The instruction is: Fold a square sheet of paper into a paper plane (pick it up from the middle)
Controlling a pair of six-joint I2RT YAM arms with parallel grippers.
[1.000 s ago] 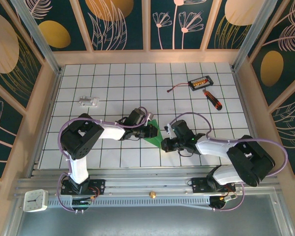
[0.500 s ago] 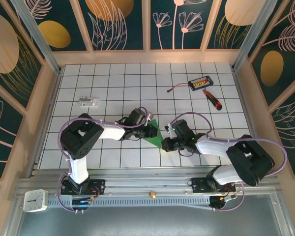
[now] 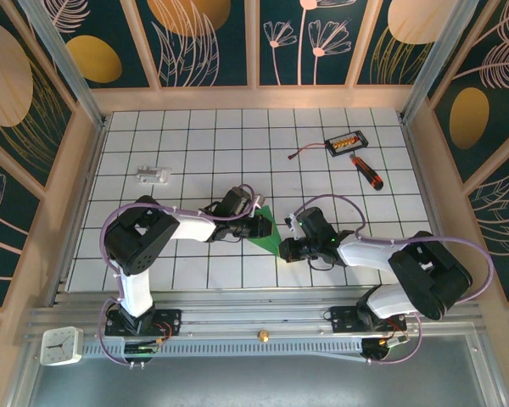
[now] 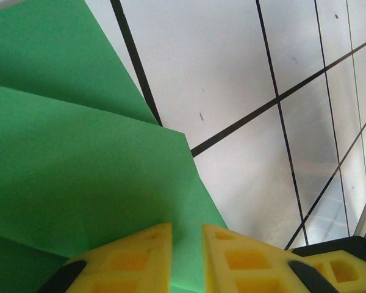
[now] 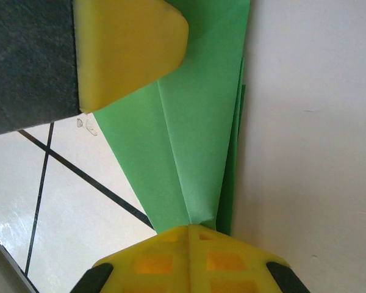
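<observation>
The square sheet of paper [image 3: 269,231], bright green and creased into a narrow pointed shape, lies on the tiled table between both arms. My left gripper [image 3: 261,225] rests on its left side. In the left wrist view its yellow fingertips [image 4: 186,235] stand a narrow gap apart on the green paper [image 4: 79,152], with nothing pinched between them. My right gripper [image 3: 286,248] is at the paper's near end. In the right wrist view its fingertips [image 5: 189,231] are shut on the narrow end of the folded paper [image 5: 195,134], while a left finger [image 5: 128,43] presses the far part.
A small black box with orange parts [image 3: 346,142] and a black-and-orange screwdriver [image 3: 367,171] lie at the back right. A small white piece [image 3: 153,175] sits at the back left. Wooden walls surround the table.
</observation>
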